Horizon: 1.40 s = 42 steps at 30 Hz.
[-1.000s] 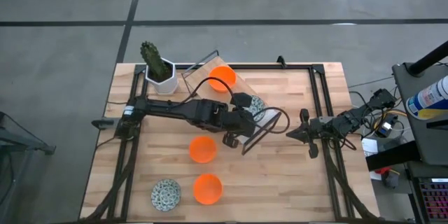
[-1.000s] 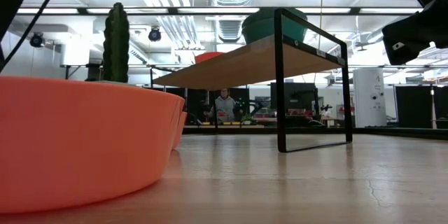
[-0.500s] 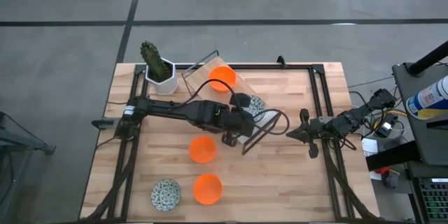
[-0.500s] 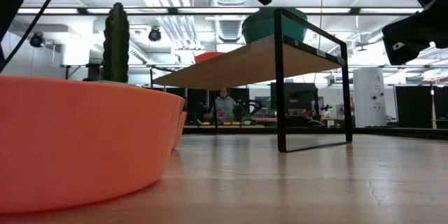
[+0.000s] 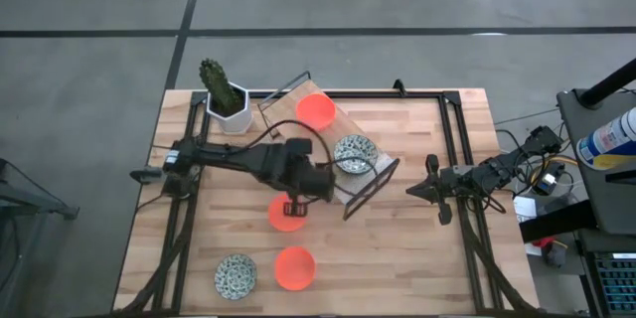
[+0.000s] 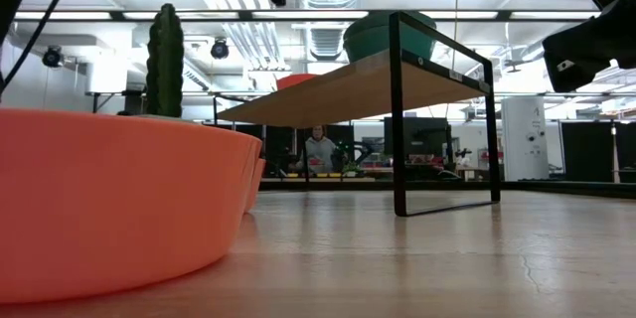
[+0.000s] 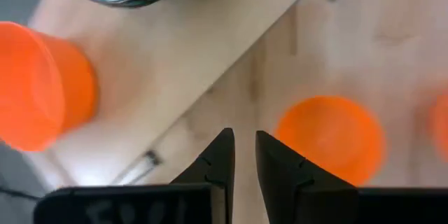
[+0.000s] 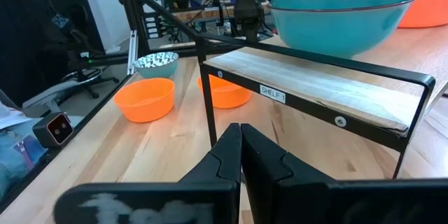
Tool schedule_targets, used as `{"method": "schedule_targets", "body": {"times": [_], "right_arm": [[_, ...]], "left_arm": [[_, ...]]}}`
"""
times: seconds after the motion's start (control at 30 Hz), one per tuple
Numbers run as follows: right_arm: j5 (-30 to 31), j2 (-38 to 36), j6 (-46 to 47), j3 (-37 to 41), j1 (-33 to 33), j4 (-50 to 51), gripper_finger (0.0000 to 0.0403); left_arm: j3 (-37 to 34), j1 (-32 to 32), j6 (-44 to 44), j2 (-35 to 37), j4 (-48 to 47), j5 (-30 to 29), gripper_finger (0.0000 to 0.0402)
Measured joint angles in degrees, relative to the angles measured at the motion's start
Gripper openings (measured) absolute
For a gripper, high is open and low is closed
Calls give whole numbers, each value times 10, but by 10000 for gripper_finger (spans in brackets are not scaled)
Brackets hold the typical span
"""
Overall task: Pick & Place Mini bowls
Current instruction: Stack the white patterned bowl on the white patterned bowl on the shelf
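Observation:
My left gripper point(image 5: 295, 206) point(image 7: 242, 144) hovers open by a narrow gap over an orange mini bowl point(image 5: 286, 217) point(image 7: 330, 138) on the table, holding nothing. A wooden shelf point(image 5: 328, 137) carries another orange bowl point(image 5: 316, 111) and a patterned bowl point(image 5: 355, 152); the right wrist view shows two patterned bowls stacked point(image 8: 341, 12) there. A third orange bowl point(image 5: 295, 268) and a patterned bowl point(image 5: 236, 275) rest on the table near its near edge. My right gripper point(image 5: 411, 191) point(image 8: 240, 138) waits shut, right of the shelf.
A cactus in a white pot point(image 5: 224, 94) stands at the far left corner. The shelf's black metal frame point(image 5: 373, 187) point(image 8: 210, 77) stands between the two grippers. In the low view an orange bowl point(image 6: 119, 199) fills the near left. A person sits far off in the room.
My left gripper has drawn back from the shelf toward the table's near left and now hangs over the middle orange bowl. The patterned bowl, half hidden by the gripper before, shows whole on the shelf.

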<state>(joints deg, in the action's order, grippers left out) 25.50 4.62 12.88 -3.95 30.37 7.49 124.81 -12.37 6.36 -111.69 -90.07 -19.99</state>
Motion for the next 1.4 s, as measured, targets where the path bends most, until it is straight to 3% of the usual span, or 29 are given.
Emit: {"method": "schedule_targets", "body": {"times": [0.17, 0.5, 0.73, 1.03, 1.4], "right_arm": [[0, 0, 0, 0, 0, 0, 9], [0, 0, 0, 0, 0, 0, 8], [0, 0, 0, 0, 0, 0, 9], [0, 0, 0, 0, 0, 0, 9], [0, 0, 0, 0, 0, 0, 9]], "left_arm": [[-57, -41, 57, 35, 5, 108, 53], [-239, -122, 199, 93, 12, 109, 53], [-351, -165, 303, 124, 46, 168, 69], [-391, -247, 465, 130, 156, 250, 119], [-408, -359, 638, 127, 348, 222, 119]]}}
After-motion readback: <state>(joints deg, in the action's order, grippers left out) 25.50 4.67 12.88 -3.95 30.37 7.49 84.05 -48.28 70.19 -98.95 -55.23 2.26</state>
